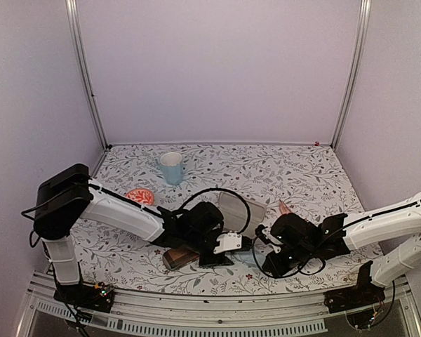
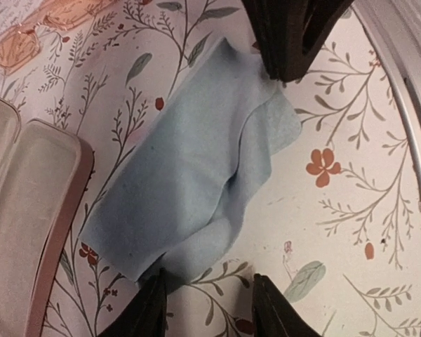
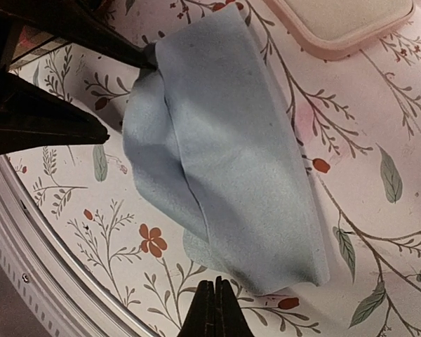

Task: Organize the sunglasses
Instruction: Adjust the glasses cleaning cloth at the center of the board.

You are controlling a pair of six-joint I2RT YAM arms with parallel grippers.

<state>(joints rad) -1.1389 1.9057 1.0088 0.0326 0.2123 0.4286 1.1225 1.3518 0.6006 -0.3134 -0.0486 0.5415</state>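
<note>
Pale pinkish-tan sunglasses (image 2: 28, 38) sit in the upper left corner of the left wrist view, cut off by the frame; long axis slants from the left edge up to the top edge; can't tell which way the front faces. From the left gripper (image 2: 209, 309) they're up and left, past the blue cloth (image 2: 189, 182) and the open pink case (image 2: 28, 210); its jaws are partway apart, holding nothing. Right gripper (image 3: 214, 309) looks pinched tight on the cloth's corner; I'd guess that arm's nearer the glasses.
</note>
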